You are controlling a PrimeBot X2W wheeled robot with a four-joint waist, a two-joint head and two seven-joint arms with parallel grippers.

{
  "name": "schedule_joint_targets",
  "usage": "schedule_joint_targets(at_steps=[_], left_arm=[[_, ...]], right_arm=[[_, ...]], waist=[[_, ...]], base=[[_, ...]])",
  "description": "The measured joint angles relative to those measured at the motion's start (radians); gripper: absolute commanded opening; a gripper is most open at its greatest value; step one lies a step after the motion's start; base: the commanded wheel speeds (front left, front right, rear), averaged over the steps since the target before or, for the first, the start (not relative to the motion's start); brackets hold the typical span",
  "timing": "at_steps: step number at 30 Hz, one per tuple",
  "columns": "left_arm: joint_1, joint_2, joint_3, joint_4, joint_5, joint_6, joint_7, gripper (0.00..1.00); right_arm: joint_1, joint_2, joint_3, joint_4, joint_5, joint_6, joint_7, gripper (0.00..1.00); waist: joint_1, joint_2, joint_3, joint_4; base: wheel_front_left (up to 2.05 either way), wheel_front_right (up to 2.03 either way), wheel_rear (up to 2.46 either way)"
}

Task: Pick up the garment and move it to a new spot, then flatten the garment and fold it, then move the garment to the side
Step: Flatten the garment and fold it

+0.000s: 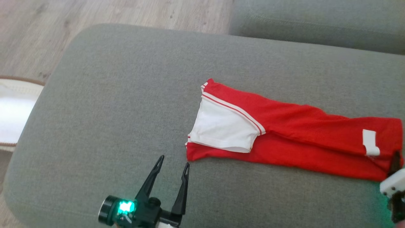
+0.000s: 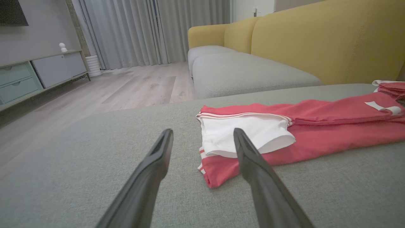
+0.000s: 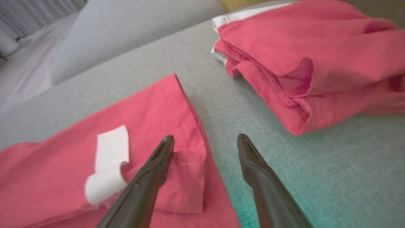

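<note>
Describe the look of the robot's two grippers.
Left gripper: two long black tapering fingers on a black body, with a round black unit glowing green at its base. Right gripper: matching dark pointed fingers; the head view shows a white casing behind them.

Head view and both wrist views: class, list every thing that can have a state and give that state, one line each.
garment, folded into a long strip, lying on the cushion, not held.
white label, free end curled up.
second red garment, bundled in loose folds.
left pincer, open, empty, near the garment's sleeve end.
right pincer, open, empty, at the garment's label end.
</note>
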Motion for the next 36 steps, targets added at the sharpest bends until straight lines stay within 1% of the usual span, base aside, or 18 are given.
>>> schedule_joint_targets(at_steps=[3,4,6,7,8,10,14,18,23,27,31,35,36], left_arm=[[0.000,-0.017,0.017,0.001,0.020,-0.010,0.000,1.00],[0.000,-0.020,0.023,0.002,0.026,-0.017,0.000,1.00],[0.000,-0.028,0.044,0.005,0.035,-0.018,0.000,1.00],[0.000,-0.031,0.051,0.005,0.037,-0.020,0.000,1.00],[0.001,-0.034,0.055,0.005,0.043,-0.027,0.000,1.00],[0.003,-0.042,0.067,0.007,0.051,-0.038,0.000,1.00],[0.003,-0.052,0.084,0.012,0.069,-0.054,-0.001,1.00],[0.004,-0.065,0.108,0.014,0.084,-0.069,-0.001,1.00],[0.005,-0.068,0.119,0.016,0.097,-0.079,-0.001,1.00],[0.011,-0.071,0.141,0.018,0.105,-0.088,-0.001,1.00],[0.026,-0.078,0.144,0.026,0.114,-0.104,-0.001,1.00],[0.027,-0.085,0.154,0.033,0.121,-0.107,-0.001,1.00],[0.027,-0.088,0.159,0.036,0.121,-0.114,-0.001,1.00]], right_arm=[[-0.002,0.002,-0.052,0.036,-0.039,0.000,0.044,1.00],[-0.002,0.006,-0.061,0.040,-0.041,0.000,0.055,1.00],[-0.018,0.011,-0.064,0.038,-0.040,0.000,0.075,1.00],[-0.027,0.016,-0.063,0.036,-0.037,0.000,0.084,0.95],[-0.033,0.022,-0.062,0.032,-0.026,0.000,0.094,0.66],[-0.040,0.038,-0.052,0.021,0.012,0.000,0.112,0.00],[-0.038,0.052,-0.015,-0.009,0.068,0.000,0.137,0.00],[-0.015,0.063,0.008,-0.059,0.087,0.000,0.136,0.00],[0.012,0.063,0.010,-0.109,0.109,0.000,0.135,0.00],[0.021,0.045,0.002,-0.176,0.131,0.000,0.138,0.00],[0.021,0.034,0.003,-0.266,0.179,0.000,0.169,0.00],[0.021,0.044,0.064,-0.375,0.246,0.000,0.206,0.00],[0.021,0.047,0.086,-0.401,0.262,0.000,0.214,0.00]], waist=[[-0.0001,0.0000,0.014,0.010],[0.0000,0.0000,0.018,0.011],[-0.0001,0.0000,0.020,0.006],[-0.0001,0.0000,0.021,0.001],[-0.0001,0.0000,0.022,-0.004],[-0.0001,0.0000,0.023,-0.015],[-0.0001,0.0000,0.024,-0.039],[-0.0001,0.0000,0.021,-0.060],[-0.0001,0.0000,0.016,-0.078],[-0.0001,0.0000,0.010,-0.093],[-0.0002,0.0000,0.003,-0.102],[-0.0002,0.0000,-0.006,-0.105],[-0.0002,0.0000,-0.008,-0.103]], base=[[0.00,0.00,0.00],[0.00,0.00,0.00],[0.00,0.00,0.00],[0.00,0.00,0.00],[0.00,0.00,0.00],[0.00,0.00,0.00],[0.00,0.00,0.00],[0.00,0.00,0.00],[0.00,0.00,0.00],[0.00,0.00,0.00],[0.00,0.00,0.00],[0.00,0.00,0.00],[0.00,0.00,0.00]])
